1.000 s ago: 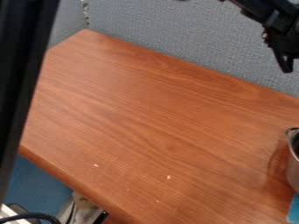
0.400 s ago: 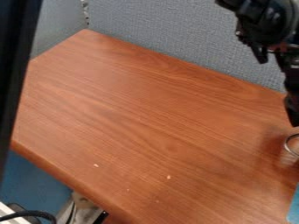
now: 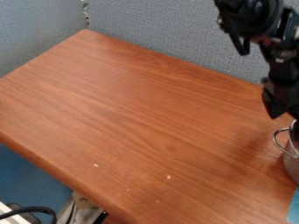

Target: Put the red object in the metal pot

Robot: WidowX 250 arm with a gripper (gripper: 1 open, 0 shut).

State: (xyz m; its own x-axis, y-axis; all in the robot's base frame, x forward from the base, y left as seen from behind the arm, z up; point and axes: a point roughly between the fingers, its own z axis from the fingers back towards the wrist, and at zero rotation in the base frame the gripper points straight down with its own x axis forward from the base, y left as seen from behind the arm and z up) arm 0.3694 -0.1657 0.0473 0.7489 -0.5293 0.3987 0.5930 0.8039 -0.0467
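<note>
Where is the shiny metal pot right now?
In the camera view, the shiny metal pot sits at the far right edge of the wooden table, mostly cut off by the frame, just below the black robot arm.

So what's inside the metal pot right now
Cannot tell. Only a sliver of the metal pot shows at the right edge of the picture, with the arm's tool just above it. Its inside is cut off, and no red object is visible anywhere.

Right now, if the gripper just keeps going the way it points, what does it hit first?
Probably the metal pot: the gripper points steeply down, and the pot's rim sits just below it at the right edge. Depth is unclear; it could miss and meet the wooden table.
</note>
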